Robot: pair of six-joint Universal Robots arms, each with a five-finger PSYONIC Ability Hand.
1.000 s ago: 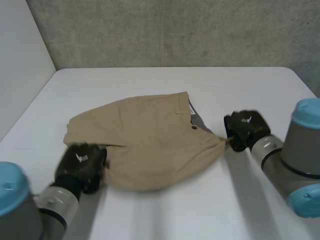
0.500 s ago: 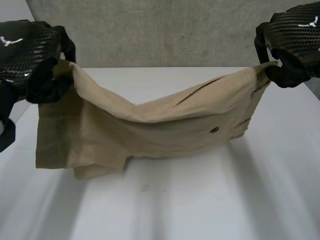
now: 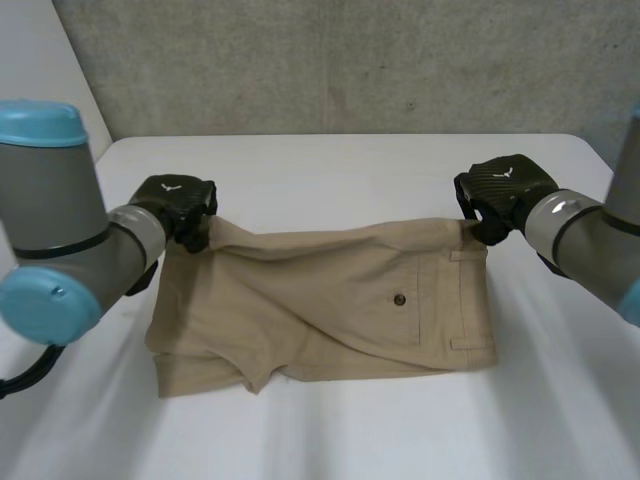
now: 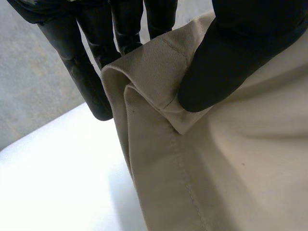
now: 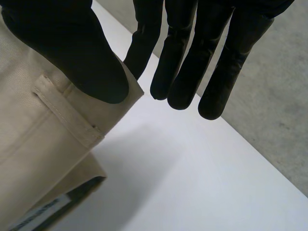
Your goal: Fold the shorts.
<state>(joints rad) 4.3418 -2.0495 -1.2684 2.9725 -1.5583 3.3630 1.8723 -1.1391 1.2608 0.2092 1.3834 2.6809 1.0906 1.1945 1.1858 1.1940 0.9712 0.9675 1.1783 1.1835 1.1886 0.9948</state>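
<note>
Pinching far corners of the shorts (image 3: 330,300) are left hand (image 3: 178,203) and right hand (image 3: 503,188), whose wrist view shows a label (image 5: 33,214).

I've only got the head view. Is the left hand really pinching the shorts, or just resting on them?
Observer: Pinching. In the left wrist view the left hand presses its thumb on a doubled-over corner of the shorts, with its fingers behind the cloth.
Operator: And the right hand?
Observer: The right hand has its thumb clamped on the shorts' corner beside a belt loop. Most of its fingers stick out straight past the cloth.
Operator: Anything under that corner?
Observer: A label shows on the inner layer beneath it.
</note>
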